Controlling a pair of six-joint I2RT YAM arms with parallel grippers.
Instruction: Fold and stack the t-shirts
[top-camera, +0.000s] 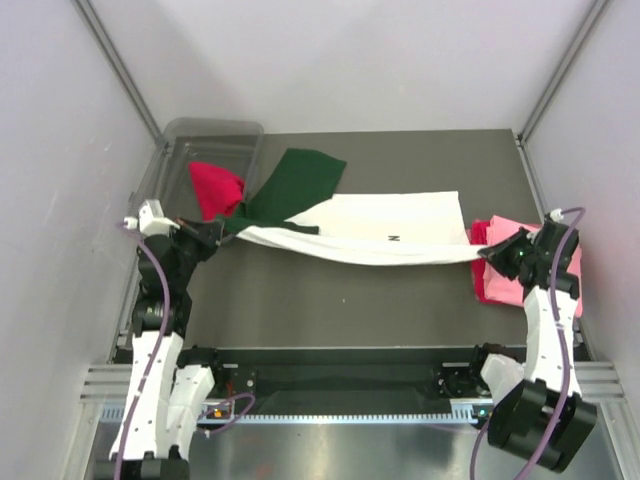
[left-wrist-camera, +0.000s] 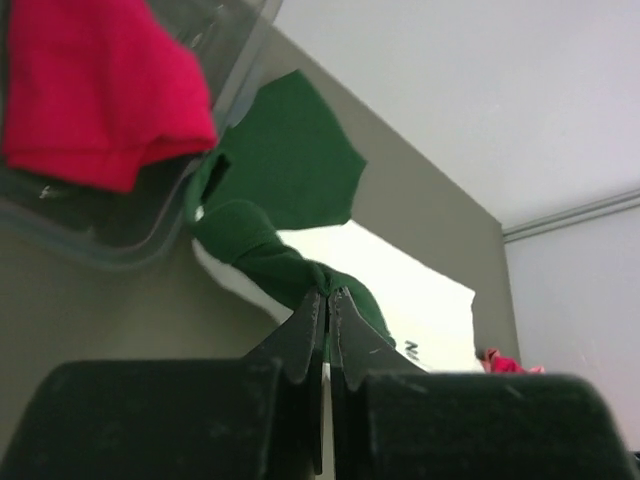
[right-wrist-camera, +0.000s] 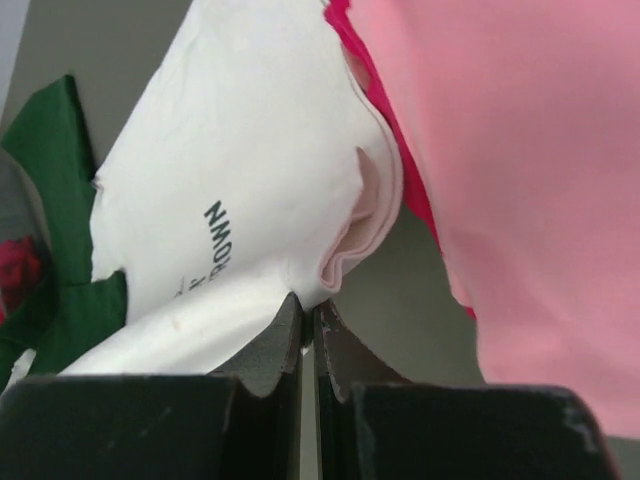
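The white t-shirt (top-camera: 385, 228) with dark green sleeves (top-camera: 300, 178) and black print is stretched across the table between both grippers, its near edge lifted. My left gripper (top-camera: 212, 232) is shut on its green shoulder (left-wrist-camera: 300, 275). My right gripper (top-camera: 493, 253) is shut on its white hem (right-wrist-camera: 300, 270). A pink t-shirt (top-camera: 515, 275) lies folded at the right on a red t-shirt (top-camera: 479, 234), both under the right gripper. Another red t-shirt (top-camera: 215, 187) lies in the bin.
A clear grey plastic bin (top-camera: 215, 135) stands at the table's back left corner. The dark table (top-camera: 330, 310) is walled by white panels left, right and behind. A metal rail (top-camera: 340, 400) runs along the near edge.
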